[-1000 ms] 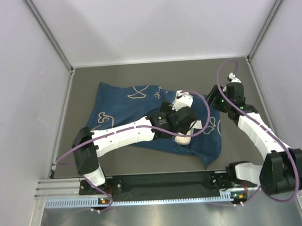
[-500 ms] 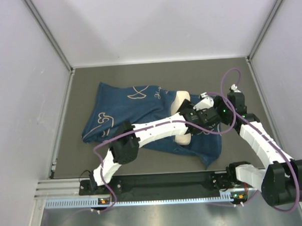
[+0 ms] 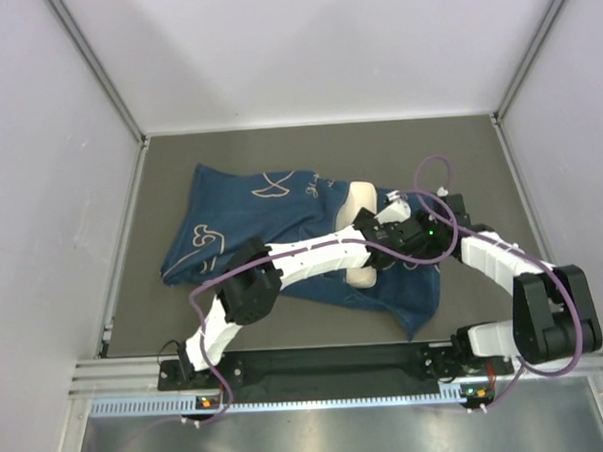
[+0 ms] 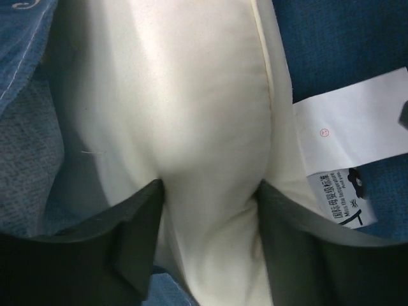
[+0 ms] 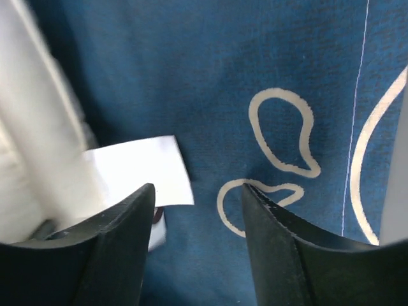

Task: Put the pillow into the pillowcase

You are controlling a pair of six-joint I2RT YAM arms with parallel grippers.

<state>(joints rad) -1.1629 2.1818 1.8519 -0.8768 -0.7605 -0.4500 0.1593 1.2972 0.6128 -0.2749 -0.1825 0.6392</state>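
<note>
The dark blue pillowcase lies spread on the grey table, with white whale drawings on it. The cream pillow is partly inside it, and its right end sticks out of the opening. In the left wrist view my left gripper is still partly open around that bulging pillow end, one finger on either side. The white tag lies beside it on the pillowcase. My right gripper hovers open just over the pillowcase, right of the tag. Nothing is between its fingers. Both grippers crowd together over the pillow's end.
White walls close in the table on three sides. The pillowcase's lower right corner reaches toward the front rail. Purple cables loop above both wrists.
My left arm reached right along the pillow and its jaws began to close around the pillow's end. My right arm swung down and left toward the tag, and its jaws narrowed slightly.
</note>
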